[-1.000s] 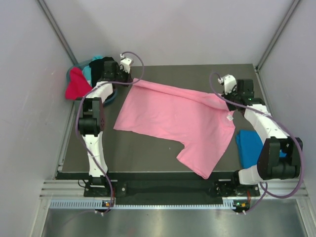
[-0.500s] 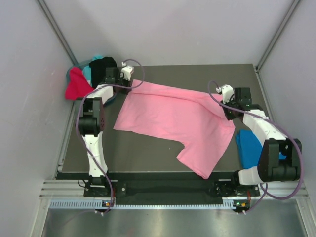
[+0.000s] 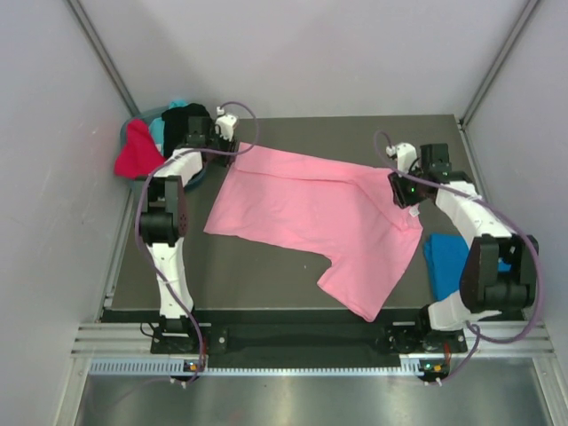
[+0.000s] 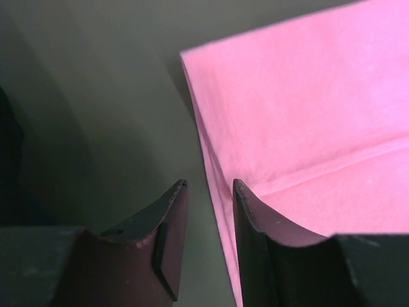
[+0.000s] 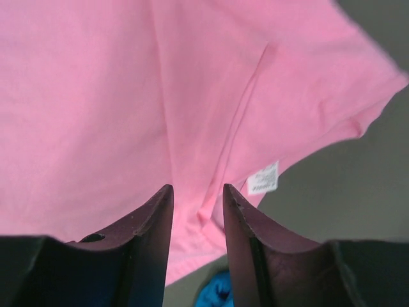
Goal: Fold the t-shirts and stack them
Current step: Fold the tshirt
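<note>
Your pink t-shirt (image 3: 311, 217) lies spread open across the middle of the dark table (image 3: 257, 280). Its far-left corner stops just short of the heap of red (image 3: 135, 153), teal (image 3: 158, 131) and black (image 3: 182, 115) tees. One sleeve points toward the near edge, and bare table lies open on the near-left side. The blue t-shirt (image 3: 444, 262) sits against the right edge, just beside the pink one. Your left arm reaches far out, and the left gripper (image 4: 208, 185) hangs over that far-left corner, fingers narrowly apart and holding nothing. Your right arm bends inward, the right gripper (image 5: 197, 188) parted the same way above the cloth. The white tag (image 5: 263, 178) is too small to read.
</note>
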### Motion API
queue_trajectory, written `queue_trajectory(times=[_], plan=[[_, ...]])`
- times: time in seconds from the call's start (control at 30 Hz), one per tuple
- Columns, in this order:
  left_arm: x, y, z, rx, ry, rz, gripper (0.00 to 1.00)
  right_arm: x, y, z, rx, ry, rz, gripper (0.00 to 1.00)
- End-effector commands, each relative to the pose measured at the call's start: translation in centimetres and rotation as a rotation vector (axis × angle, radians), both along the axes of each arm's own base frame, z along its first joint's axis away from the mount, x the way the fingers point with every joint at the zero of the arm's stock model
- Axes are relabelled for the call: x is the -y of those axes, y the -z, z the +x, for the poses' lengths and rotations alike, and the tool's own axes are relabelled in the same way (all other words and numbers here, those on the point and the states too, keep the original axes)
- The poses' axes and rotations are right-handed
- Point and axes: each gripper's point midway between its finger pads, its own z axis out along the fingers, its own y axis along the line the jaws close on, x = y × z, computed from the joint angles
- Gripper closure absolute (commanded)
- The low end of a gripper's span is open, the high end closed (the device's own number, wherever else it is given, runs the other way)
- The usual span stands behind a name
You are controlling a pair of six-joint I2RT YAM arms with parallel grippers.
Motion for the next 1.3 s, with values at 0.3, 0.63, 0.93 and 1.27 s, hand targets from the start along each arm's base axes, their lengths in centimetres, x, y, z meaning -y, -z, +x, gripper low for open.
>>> queue_trajectory(times=[0.3, 0.63, 0.93, 1.27], plan=[[4.9, -4.8, 1.9, 0.083, 0.058, -0.089, 0.64, -2.0, 0.4, 10.5, 0.003, -0.022, 0.075, 0.67], [4.8, -2.2, 2.7, 0.063, 0.013, -0.066, 0.91, -2.0, 1.7, 14.3, -0.002, -0.014, 0.067, 0.67], [4.4, -1.8, 2.9, 0.068, 0.000, -0.037, 0.91, -2.0, 2.2, 13.5, -0.041, -0.021, 0.077, 0.67], [4.4, -1.7, 3.1, 0.069, -0.004, -0.043, 0.90, -1.9, 1.8, 12.2, -0.049, -0.015, 0.097, 0.67]])
